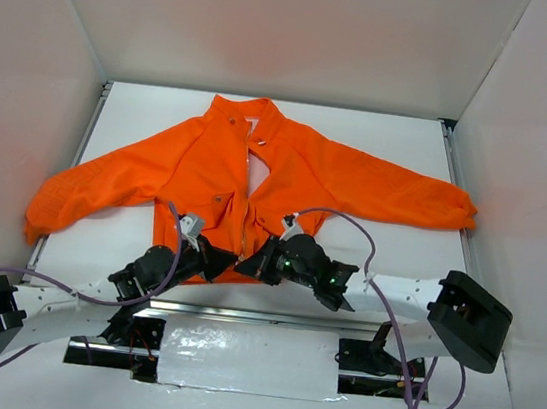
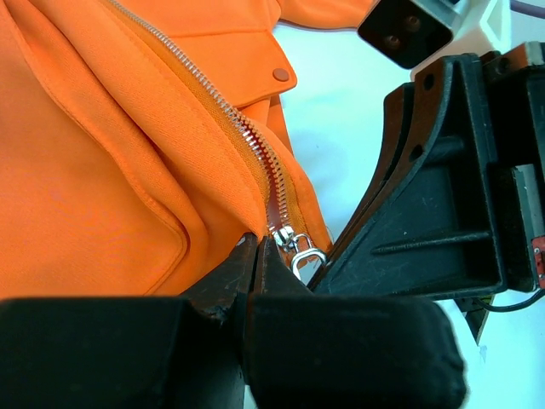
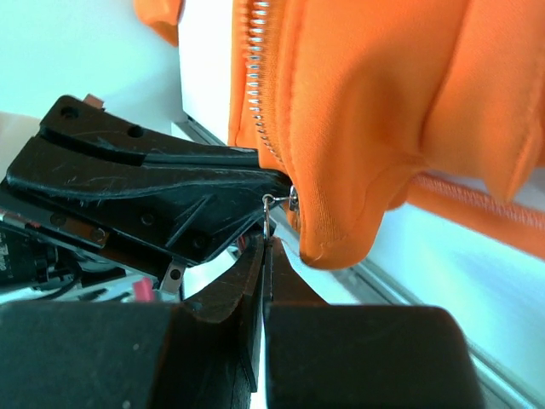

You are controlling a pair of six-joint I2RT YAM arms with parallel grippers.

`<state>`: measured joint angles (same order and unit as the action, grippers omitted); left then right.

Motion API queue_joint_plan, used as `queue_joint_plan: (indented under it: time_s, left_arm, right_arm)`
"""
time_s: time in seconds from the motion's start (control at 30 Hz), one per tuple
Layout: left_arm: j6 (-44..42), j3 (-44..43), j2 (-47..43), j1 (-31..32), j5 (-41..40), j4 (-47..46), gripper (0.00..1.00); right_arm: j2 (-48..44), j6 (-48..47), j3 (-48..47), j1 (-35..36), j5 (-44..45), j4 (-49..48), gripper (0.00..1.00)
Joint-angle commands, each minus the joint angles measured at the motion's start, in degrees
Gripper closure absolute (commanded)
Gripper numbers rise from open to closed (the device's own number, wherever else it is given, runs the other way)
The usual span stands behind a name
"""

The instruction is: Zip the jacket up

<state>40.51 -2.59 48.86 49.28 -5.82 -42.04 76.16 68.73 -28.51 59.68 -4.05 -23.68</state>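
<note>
The orange jacket (image 1: 297,177) lies spread flat on the white table, collar at the far side, front open in its upper part. Its zipper (image 2: 230,119) runs down to the near hem. My left gripper (image 1: 233,260) is shut on the hem fabric right beside the silver slider and pull (image 2: 302,247), as the left wrist view (image 2: 257,244) shows. My right gripper (image 1: 249,261) is shut on the thin metal pull (image 3: 267,213), its tips (image 3: 266,243) just under the bunched hem (image 3: 341,213). The two grippers nearly touch.
A metal rail (image 1: 239,313) runs along the table's near edge just behind the grippers. A foil-taped patch (image 1: 243,357) lies between the arm bases. White walls enclose the table on three sides. A purple cable (image 1: 351,225) loops over the jacket's right side.
</note>
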Motion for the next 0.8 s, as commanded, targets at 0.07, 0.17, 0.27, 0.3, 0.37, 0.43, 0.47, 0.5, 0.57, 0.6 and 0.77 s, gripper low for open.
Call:
queue_joint_plan:
  time_s: [0.07,0.17,0.27,0.3,0.37,0.43,0.47,0.5,0.57,0.6,0.77]
  left_arm:
    - [-1.58,1.18,-0.35,0.38,2.49,-3.31,1.00]
    - [-1.66,1.10,-0.17,0.38,2.49,-3.57,1.00]
    - [-1.84,0.92,0.09,0.38,2.57,-3.66,1.00]
    - [-1.84,0.92,0.27,0.38,2.66,-3.84,1.00]
    - [-1.84,0.83,0.36,0.38,2.66,-4.19,1.00]
    - [-2.10,1.01,0.01,0.38,2.92,-4.62,1.00]
    - [-2.19,1.10,-0.08,0.38,3.10,-4.54,1.00]
    - [-2.19,1.01,-0.34,0.29,3.10,-4.45,1.00]
    - [-2.45,1.01,-0.61,0.29,3.28,-4.10,1.00]
    - [-2.54,1.10,-0.96,0.38,3.28,-4.01,1.00]
    - [-2.80,1.89,-1.93,0.38,4.85,-5.06,1.00]
  right_arm:
    - [-3.65,8.60,-4.88,-0.27,1.76,10.99,1.00]
    - [-3.21,13.26,-10.93,-0.35,3.96,25.84,1.00]
    - [-1.54,17.13,-15.60,-0.27,4.32,33.79,1.00]
    - [-1.19,18.10,-15.35,-0.27,2.58,33.18,1.00]
    - [-1.19,21.70,-14.65,-0.36,0.02,30.54,1.00]
    - [-1.63,26.16,-14.90,-0.62,-0.34,31.06,1.00]
    - [-1.89,27.06,-15.86,-0.70,0.01,31.50,1.00]
    - [-2.15,28.12,-16.66,-0.62,0.36,32.72,1.00]
    - [-2.16,30.76,-18.76,-0.97,-0.16,36.50,1.00]
    - [-1.81,32.07,-19.29,-1.40,-1.64,37.99,1.00]
    - [0.65,38.58,-16.50,-3.43,-11.05,33.02,1.00]
